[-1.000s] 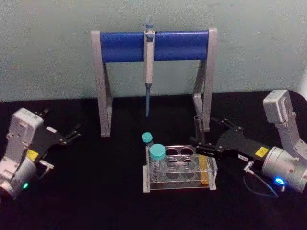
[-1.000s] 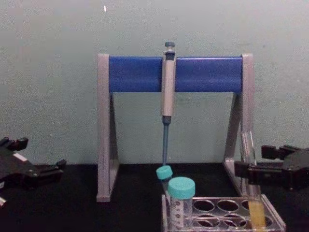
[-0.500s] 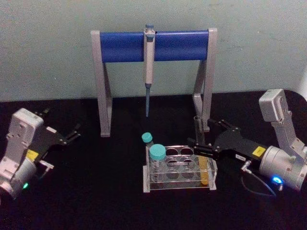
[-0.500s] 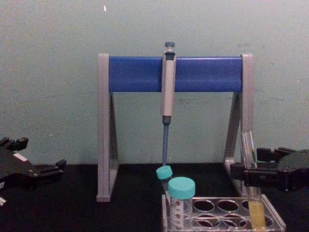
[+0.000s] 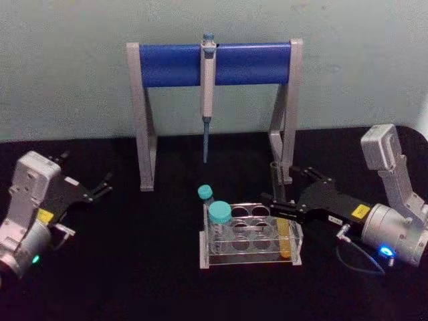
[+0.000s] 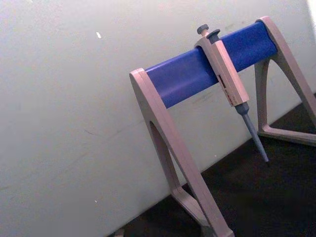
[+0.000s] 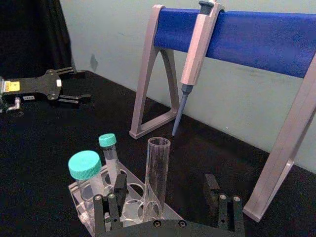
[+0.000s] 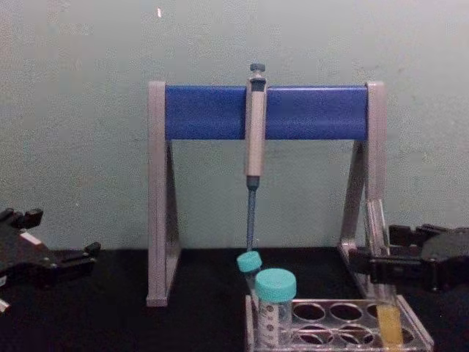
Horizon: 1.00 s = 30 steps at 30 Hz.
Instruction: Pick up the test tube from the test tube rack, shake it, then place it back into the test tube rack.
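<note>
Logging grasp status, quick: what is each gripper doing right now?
Left gripper: open, holding nothing.
Right gripper: open, straddling the test tube standing in the test tube rack.

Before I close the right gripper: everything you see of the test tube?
The test tube is a long, slim, clear glass tube, uncapped, with yellow liquid in its lower part. It stands nearly upright in the right-end hole of the test tube rack, rising well above it. The open fingers of the right gripper flank its middle without visibly touching it.
</note>
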Each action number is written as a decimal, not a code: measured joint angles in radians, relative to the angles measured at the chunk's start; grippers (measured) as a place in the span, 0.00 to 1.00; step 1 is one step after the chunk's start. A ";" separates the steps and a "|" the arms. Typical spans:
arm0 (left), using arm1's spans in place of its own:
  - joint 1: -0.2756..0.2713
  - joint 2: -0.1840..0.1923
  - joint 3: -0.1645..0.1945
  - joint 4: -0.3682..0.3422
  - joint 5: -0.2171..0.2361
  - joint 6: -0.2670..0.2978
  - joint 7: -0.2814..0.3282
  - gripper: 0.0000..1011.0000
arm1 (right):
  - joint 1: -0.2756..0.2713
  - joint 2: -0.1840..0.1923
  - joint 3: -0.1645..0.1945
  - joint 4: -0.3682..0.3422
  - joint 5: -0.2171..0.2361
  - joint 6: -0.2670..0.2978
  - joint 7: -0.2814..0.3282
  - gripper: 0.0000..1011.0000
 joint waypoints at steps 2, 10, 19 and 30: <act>0.000 0.000 0.000 0.000 0.000 0.000 0.000 0.99 | 0.000 0.000 0.000 0.000 0.000 0.000 0.000 0.99; 0.000 0.000 0.000 0.000 0.000 0.000 0.000 0.99 | -0.001 0.000 0.001 -0.001 0.000 0.000 0.000 0.83; 0.000 0.000 0.000 0.000 0.000 0.000 0.000 0.99 | -0.001 0.000 0.001 -0.001 -0.001 0.000 -0.001 0.53; 0.000 0.000 0.000 0.000 0.000 0.000 0.000 0.99 | -0.001 0.000 0.001 -0.001 -0.001 0.000 -0.001 0.24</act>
